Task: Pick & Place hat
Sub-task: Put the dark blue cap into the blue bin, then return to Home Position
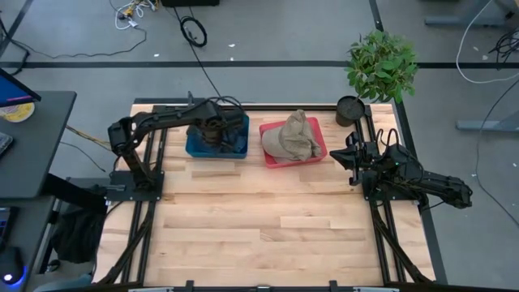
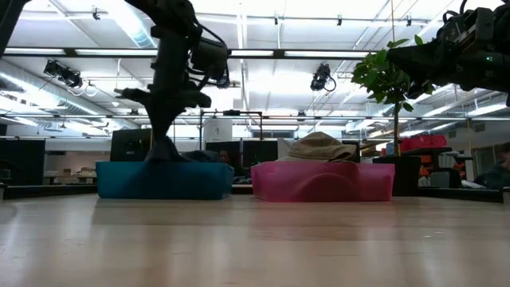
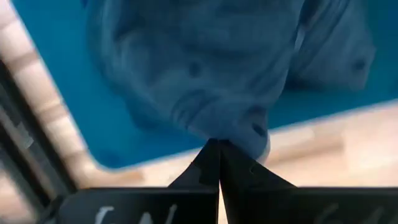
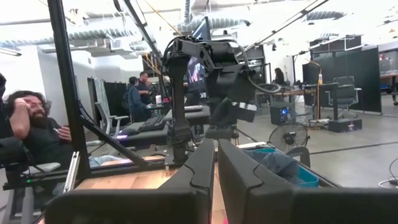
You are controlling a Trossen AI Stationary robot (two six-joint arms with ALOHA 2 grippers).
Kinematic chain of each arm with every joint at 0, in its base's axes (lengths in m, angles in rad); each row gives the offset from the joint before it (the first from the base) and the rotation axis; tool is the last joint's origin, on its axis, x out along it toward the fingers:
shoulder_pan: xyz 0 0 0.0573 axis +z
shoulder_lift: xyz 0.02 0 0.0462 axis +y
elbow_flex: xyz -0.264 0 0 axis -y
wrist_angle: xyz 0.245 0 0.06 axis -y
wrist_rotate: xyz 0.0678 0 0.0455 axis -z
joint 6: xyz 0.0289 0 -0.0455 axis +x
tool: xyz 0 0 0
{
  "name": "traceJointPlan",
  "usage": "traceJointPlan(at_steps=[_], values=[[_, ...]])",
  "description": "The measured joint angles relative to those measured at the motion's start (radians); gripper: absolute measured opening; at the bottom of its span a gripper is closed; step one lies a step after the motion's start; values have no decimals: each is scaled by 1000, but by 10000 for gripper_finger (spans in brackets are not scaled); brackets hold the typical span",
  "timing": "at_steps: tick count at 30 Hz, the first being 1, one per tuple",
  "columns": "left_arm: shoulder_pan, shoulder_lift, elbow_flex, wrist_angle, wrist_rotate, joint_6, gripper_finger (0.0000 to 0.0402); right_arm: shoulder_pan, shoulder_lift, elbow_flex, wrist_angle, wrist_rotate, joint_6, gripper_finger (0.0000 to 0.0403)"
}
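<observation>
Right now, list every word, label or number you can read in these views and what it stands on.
None can be read.
White marks on the left gripper housing: cut off and blurred, unreadable.
Blue bin, pink bin, tan hat: no lettering visible.

A grey floor (image 1: 268, 32) with loose cables (image 1: 193, 31) surrounded the wooden table (image 1: 268, 227). A potted plant (image 1: 381, 65) stood at its far right corner. Strip lights (image 2: 263, 53) ran along the ceiling, and what seemed to be desks with monitors (image 2: 131, 145) and seated people (image 4: 31, 124) filled the room behind
</observation>
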Motion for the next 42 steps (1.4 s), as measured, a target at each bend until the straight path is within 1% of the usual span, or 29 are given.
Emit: traceJointPlan(at_steps=[2, 6, 10, 16, 20, 23, 27, 29, 32, 35, 39, 42], values=[[21, 0, -17, 67, -1, 5, 1, 0, 0, 0, 0, 0, 0, 27], [61, 0, -65, 188, 39, -2, 1, 0, 0, 0, 0, 0, 0, 27], [75, 12, -123, 235, 75, 2, 1, 0, 0, 0, 0, 0, 0, 27], [50, 46, -239, 311, 111, 26, 1, 0, 0, 0, 0, 0, 0, 27], [20, 40, -262, 323, 105, -14, 2, 0, 0, 0, 0, 0, 0, 27], [-15, 8, -224, 316, 47, -17, 2, 0, 0, 0, 0, 0, 0, 27], [-61, -55, -150, 317, -124, -15, 2, 0, 0, 0, 0, 0, 0, 27], [-74, -87, -109, 333, -187, 16, 2, 0, 0, 0, 0, 0, 0, 27], [-95, -129, -46, 358, -217, 79, 2, 0, 0, 0, 0, 0, 0, 27], [-128, -161, 8, 364, -228, 97, 3, 0, 0, 0, 0, 0, 0, 27], [-196, -205, 58, 408, -273, 101, 3, 0, 0, 0, 0, 0, 0, 27], [-261, -235, 82, 469, -315, 135, 3, 0, 0, 0, 0, 0, 0, 27]])
